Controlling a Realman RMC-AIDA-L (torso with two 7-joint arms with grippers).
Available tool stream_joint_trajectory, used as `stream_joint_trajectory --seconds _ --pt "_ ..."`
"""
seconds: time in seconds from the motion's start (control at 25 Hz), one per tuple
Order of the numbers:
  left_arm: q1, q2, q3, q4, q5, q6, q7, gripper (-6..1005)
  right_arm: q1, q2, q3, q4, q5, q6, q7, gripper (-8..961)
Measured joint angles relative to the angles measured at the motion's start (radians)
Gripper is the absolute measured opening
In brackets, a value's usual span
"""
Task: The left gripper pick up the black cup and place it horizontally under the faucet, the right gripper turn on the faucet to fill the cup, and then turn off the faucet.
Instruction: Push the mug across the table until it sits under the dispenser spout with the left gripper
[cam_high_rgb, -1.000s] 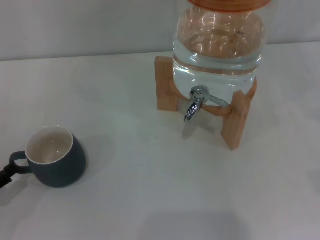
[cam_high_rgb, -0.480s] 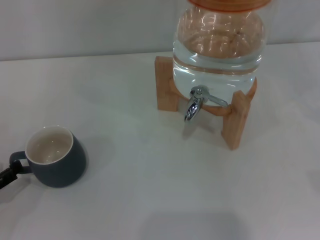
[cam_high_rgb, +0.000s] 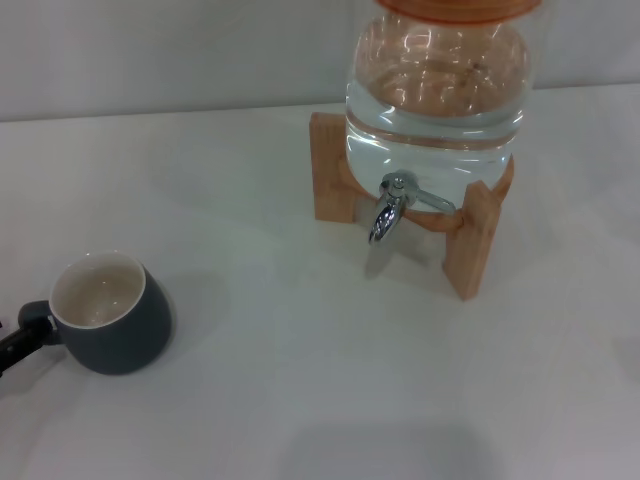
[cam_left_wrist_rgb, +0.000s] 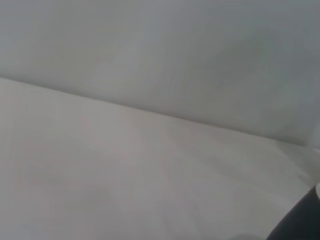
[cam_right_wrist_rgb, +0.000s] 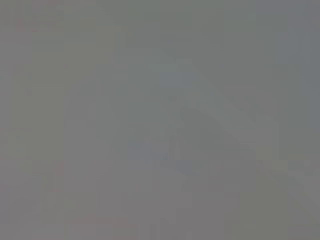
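A pale white tabletop (cam_left_wrist_rgb: 125, 185) fills most of the left wrist view, meeting a plain grey-white wall (cam_left_wrist_rgb: 160, 55) along a soft edge that slants from about nine o'clock down toward three o'clock. At about five o'clock, a curved dark shape (cam_left_wrist_rgb: 300, 225) cuts into the corner; too little shows to identify it.

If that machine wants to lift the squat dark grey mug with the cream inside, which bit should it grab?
Probably the small loop handle of the dark grey ceramic mug, approached from the robot's left. The mug stands upright with the handle sticking out that way, and the left gripper is already at it. The rounded body looks too wide for narrow jaws.
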Motion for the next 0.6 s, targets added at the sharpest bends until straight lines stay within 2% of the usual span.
stream_joint_trajectory --seconds 0.6 --pt "-0.016 0.003 0.006 -0.001 -0.02 0.008 0.0 756 0.012 0.0 -0.008 0.003 -0.001 -0.029 -0.012 842"
